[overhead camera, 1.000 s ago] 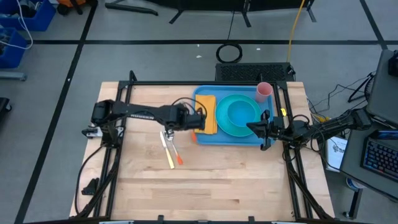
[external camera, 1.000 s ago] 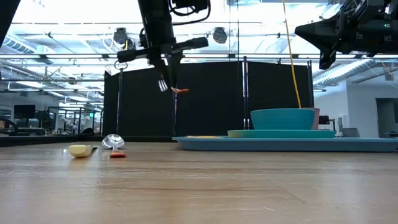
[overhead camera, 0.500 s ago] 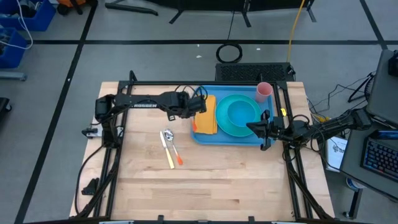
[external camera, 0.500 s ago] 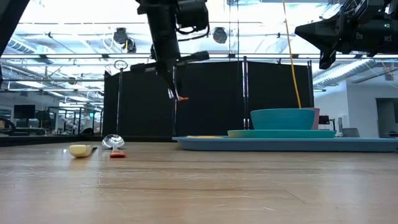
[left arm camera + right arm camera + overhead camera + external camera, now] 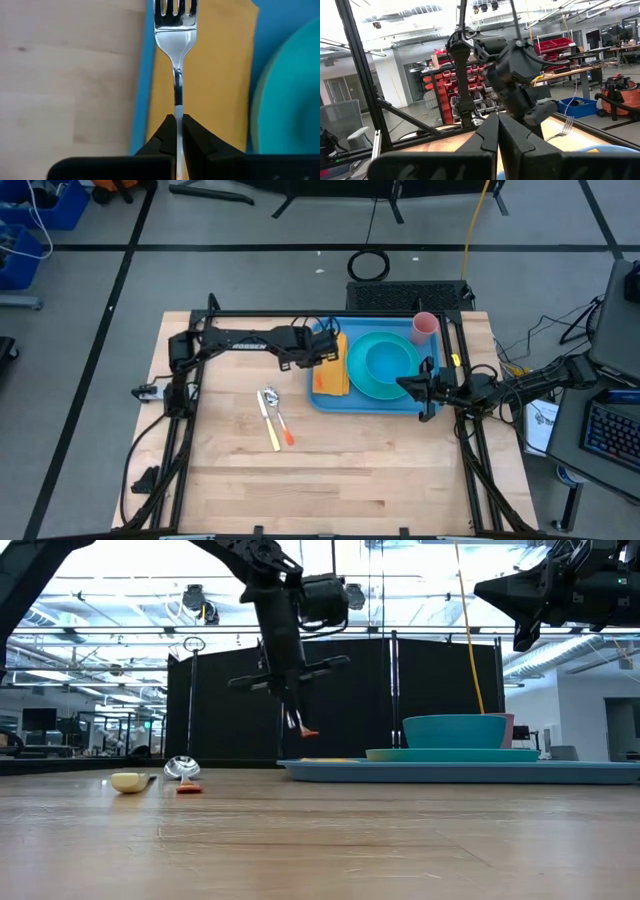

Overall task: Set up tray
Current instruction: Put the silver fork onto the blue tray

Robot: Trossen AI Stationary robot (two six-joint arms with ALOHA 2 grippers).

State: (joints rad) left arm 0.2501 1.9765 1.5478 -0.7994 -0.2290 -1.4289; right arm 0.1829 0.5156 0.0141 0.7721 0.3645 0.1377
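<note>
One blue tray (image 5: pixel 322 398) lies on the bench (image 5: pixel 330 480), carrying one orange napkin (image 5: pixel 333 366), one turquoise plate (image 5: pixel 395 385) with one bowl (image 5: pixel 390 361), and one pink cup (image 5: pixel 425 326). The left end effector (image 5: pixel 178 131), clamped on one fork (image 5: pixel 175 30), hangs above the tray's napkin end. One spoon (image 5: pixel 267 398) and one knife (image 5: pixel 271 428) lie on the bench to the left of the tray. The right end effector (image 5: pixel 406 385), pinched together and holding nothing, hovers over the tray's opposite edge.
</note>
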